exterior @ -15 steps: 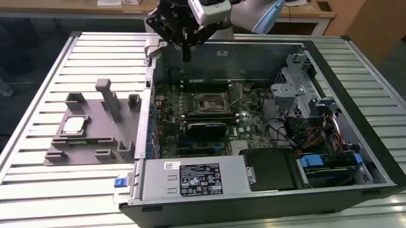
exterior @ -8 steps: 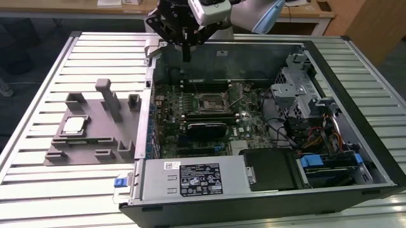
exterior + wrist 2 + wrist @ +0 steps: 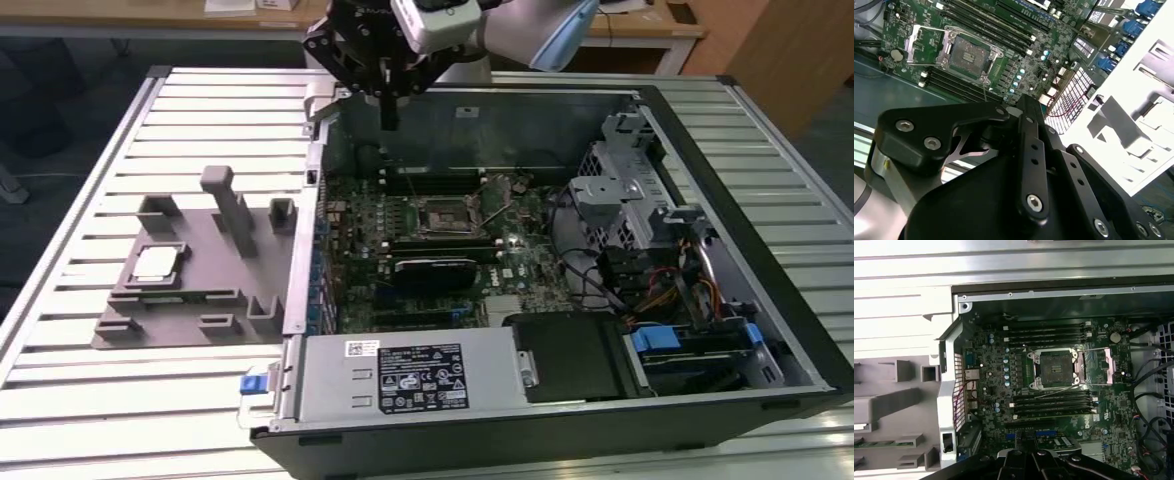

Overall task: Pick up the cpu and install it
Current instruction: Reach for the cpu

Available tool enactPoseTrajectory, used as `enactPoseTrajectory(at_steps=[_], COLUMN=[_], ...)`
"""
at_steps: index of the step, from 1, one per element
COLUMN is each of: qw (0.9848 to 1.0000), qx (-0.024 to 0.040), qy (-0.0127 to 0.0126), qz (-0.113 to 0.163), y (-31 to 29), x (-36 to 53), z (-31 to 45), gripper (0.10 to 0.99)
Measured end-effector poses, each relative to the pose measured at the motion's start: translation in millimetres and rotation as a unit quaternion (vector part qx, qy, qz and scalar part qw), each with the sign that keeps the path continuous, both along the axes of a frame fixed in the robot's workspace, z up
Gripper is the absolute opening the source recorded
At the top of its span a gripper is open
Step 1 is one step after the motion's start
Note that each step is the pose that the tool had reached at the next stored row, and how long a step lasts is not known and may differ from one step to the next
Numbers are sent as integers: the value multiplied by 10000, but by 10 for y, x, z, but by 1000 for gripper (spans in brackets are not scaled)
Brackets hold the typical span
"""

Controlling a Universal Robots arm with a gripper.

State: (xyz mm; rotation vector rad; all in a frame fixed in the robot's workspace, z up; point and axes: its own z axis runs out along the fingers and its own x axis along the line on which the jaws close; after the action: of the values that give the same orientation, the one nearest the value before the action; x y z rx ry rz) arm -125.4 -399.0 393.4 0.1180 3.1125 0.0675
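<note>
The cpu (image 3: 156,262), a small flat square with a silver top, lies in a recess of the grey fixture (image 3: 200,290) on the table, at the exterior view's left of the open computer case. My gripper (image 3: 388,118) hangs above the far edge of the case, well away from the cpu, its fingers shut together with nothing between them. The motherboard (image 3: 400,230) lies flat inside the case. Its cpu socket (image 3: 438,215) is bare with the retention frame swung open, and it also shows in both wrist views as socket (image 3: 1054,369) and socket (image 3: 968,54).
The case wall (image 3: 315,200) stands between the fixture and the motherboard. A silver power supply (image 3: 400,375) fills the near end of the case, and drive cages and cables (image 3: 641,230) sit at the exterior view's right. Upright grey posts (image 3: 224,205) rise from the fixture.
</note>
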Motion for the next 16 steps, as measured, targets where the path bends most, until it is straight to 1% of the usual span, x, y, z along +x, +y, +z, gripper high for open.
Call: enactPoseTrajectory(at_steps=[16], qw=[10000], qx=[0], qy=[0], qz=[0], y=[0], x=[-199], z=[0], gripper=[106])
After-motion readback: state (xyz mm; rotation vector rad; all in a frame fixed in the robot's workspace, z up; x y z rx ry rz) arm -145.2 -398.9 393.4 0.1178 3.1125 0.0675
